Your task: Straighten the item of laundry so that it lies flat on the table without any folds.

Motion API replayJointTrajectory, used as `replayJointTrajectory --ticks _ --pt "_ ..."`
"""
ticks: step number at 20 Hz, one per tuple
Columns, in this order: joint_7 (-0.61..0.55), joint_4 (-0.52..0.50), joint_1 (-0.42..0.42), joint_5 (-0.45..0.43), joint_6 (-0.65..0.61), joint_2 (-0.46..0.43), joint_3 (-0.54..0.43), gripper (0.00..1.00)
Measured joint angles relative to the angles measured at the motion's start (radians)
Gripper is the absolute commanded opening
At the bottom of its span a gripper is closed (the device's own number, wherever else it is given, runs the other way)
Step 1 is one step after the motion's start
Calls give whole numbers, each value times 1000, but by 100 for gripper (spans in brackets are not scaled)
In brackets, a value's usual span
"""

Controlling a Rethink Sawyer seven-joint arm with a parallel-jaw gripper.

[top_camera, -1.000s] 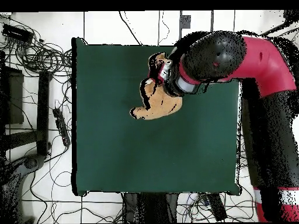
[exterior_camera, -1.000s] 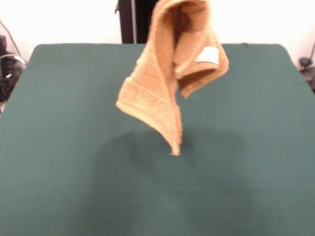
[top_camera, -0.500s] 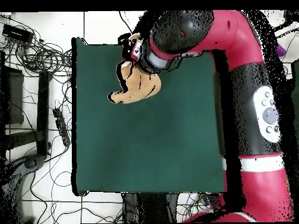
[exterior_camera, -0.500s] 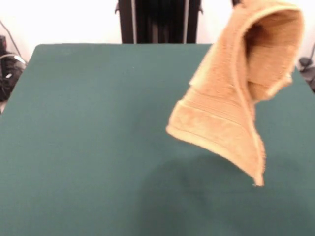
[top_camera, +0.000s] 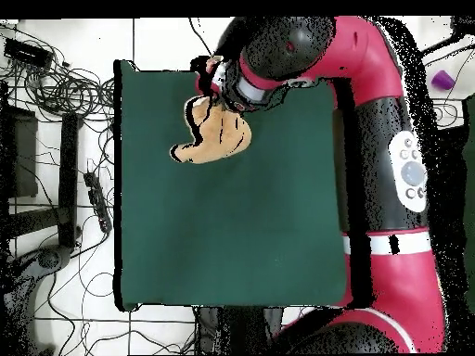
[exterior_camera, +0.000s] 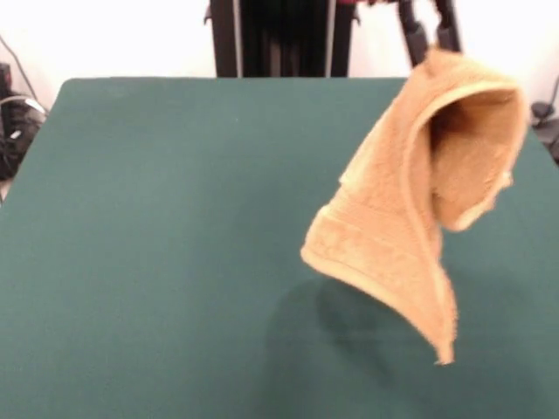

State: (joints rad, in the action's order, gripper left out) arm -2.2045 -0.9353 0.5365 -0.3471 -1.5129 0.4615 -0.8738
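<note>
Gripper (exterior_camera: 430,39) clamps the towel (exterior_camera: 419,201) by its top edge, hanging it folded and curled (a cone shape) above the table (exterior_camera: 157,218), lowest corner off the cloth, near one corner.

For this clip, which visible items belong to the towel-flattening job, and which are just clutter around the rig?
Part of the job:
- towel, hanging folded, clear of the cloth
- green table
- end effector, holding the towel's top

Just lying about:
- tangled cables on the floor beside the table
- purple object off the table
</note>
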Motion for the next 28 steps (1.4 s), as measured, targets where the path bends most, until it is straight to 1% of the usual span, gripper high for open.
replayJointTrajectory --ticks 4,5,8,11,13,15,18,23,28 --pt "0 -96 70 -7 117 11 0 0" --pt "0 -136 100 -14 173 15 1 0" --pt "0 -200 151 -35 260 22 1 0" --pt "0 -244 187 -50 308 27 1 0" --pt "0 -259 200 -54 320 28 1 0" --pt "0 -298 225 -73 349 32 1 0" --pt "0 -332 238 -86 371 37 1 0" --pt "0 -389 249 -95 417 40 0 0" --pt "0 -440 258 -99 429 49 -7 0"
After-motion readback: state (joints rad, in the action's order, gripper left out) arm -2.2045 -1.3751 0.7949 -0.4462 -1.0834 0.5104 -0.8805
